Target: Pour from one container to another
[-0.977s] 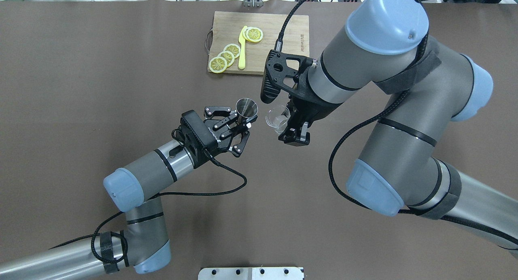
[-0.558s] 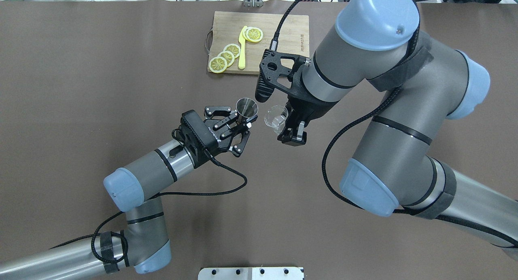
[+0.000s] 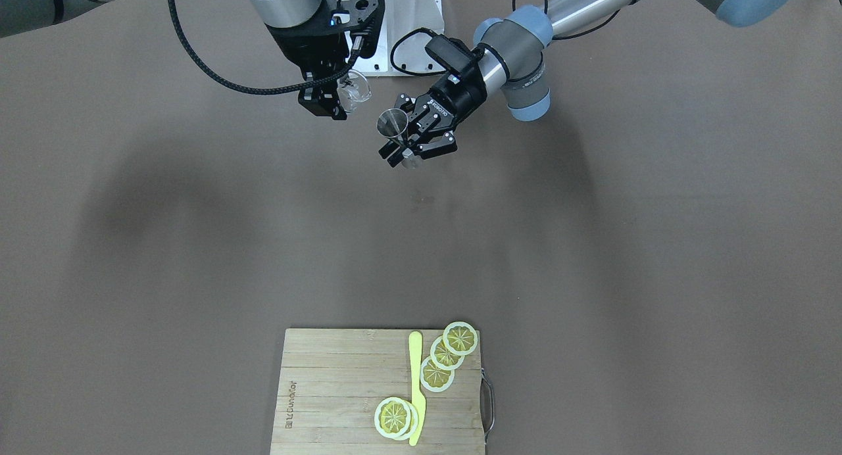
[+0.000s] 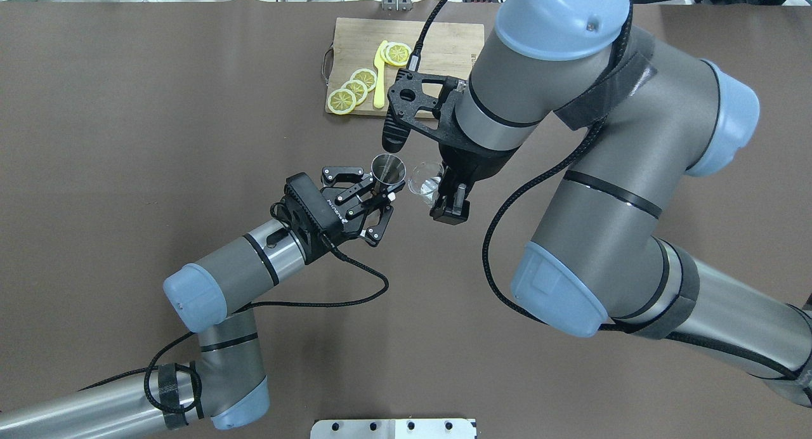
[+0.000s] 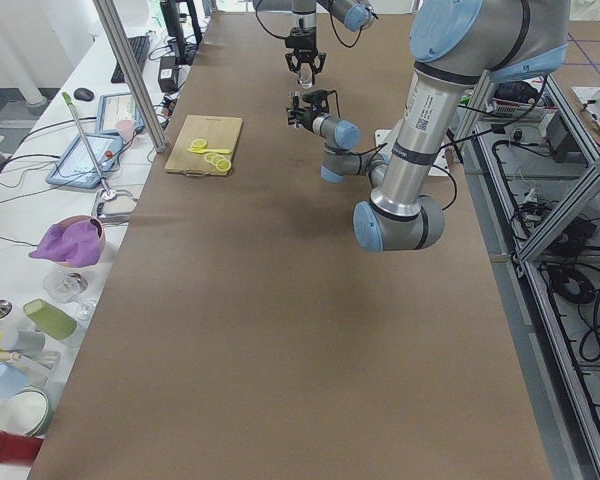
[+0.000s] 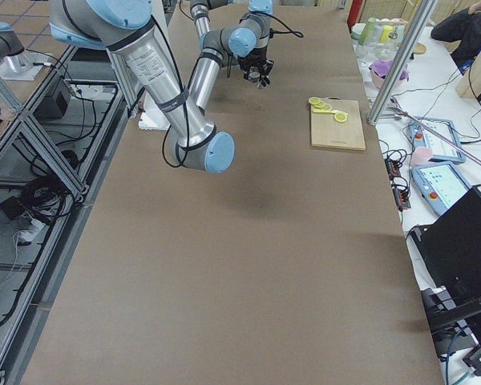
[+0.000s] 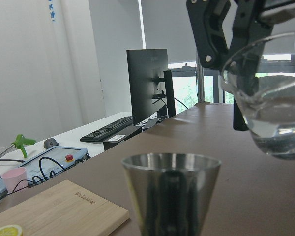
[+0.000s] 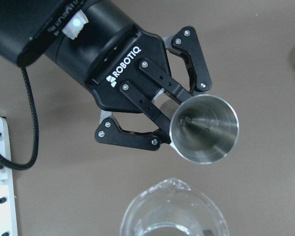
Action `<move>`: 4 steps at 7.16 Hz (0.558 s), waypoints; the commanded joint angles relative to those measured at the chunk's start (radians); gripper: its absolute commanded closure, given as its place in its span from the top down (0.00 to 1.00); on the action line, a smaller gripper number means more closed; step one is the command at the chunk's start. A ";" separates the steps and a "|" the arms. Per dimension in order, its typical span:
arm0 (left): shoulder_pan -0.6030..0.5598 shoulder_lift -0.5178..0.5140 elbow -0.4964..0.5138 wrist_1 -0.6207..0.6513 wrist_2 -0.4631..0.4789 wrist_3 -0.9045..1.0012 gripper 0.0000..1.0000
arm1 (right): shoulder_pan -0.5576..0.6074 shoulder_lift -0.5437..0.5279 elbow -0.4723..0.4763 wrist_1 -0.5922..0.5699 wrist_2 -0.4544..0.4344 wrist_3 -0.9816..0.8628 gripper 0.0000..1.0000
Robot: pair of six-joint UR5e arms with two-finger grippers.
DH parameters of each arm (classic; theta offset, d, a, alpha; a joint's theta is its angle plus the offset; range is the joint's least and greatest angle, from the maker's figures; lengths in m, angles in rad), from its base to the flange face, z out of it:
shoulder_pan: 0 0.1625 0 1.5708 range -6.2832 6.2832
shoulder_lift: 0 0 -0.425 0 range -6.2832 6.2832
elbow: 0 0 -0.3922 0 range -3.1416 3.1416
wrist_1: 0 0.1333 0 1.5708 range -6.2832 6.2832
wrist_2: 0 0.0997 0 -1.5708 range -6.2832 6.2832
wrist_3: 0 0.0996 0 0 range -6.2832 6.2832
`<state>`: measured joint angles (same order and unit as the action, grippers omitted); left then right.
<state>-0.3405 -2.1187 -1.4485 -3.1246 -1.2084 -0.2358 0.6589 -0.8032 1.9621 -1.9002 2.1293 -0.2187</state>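
My left gripper is shut on a conical steel measuring cup, held upright above the table; the cup looks empty in the right wrist view. Just to its right hangs a clear glass beaker with clear liquid in its bottom, my right gripper shut on it. The beaker's spout points at the steel cup, with a small gap between them. From the left wrist, the beaker sits higher than the cup's rim. Both also show in the front view: cup, beaker.
A wooden cutting board lies at the far side of the table with several lemon slices and a yellow plastic knife on it. The brown table mat spreads around. A metal base plate sits at the near edge.
My right arm has edged left and brought the beaker very slightly closer to the steel cup. The left arm and the cup have stayed put.
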 commanded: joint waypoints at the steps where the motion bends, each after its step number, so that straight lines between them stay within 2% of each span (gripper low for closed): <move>1: 0.000 -0.003 -0.001 -0.003 0.003 0.001 0.00 | -0.001 0.039 -0.028 -0.061 -0.002 -0.023 0.00; 4: 0.002 -0.003 0.005 -0.025 0.010 0.001 0.00 | -0.001 0.067 -0.034 -0.153 -0.026 -0.112 0.00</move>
<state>-0.3393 -2.1214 -1.4451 -3.1466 -1.1991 -0.2347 0.6582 -0.7494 1.9308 -2.0141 2.1081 -0.2949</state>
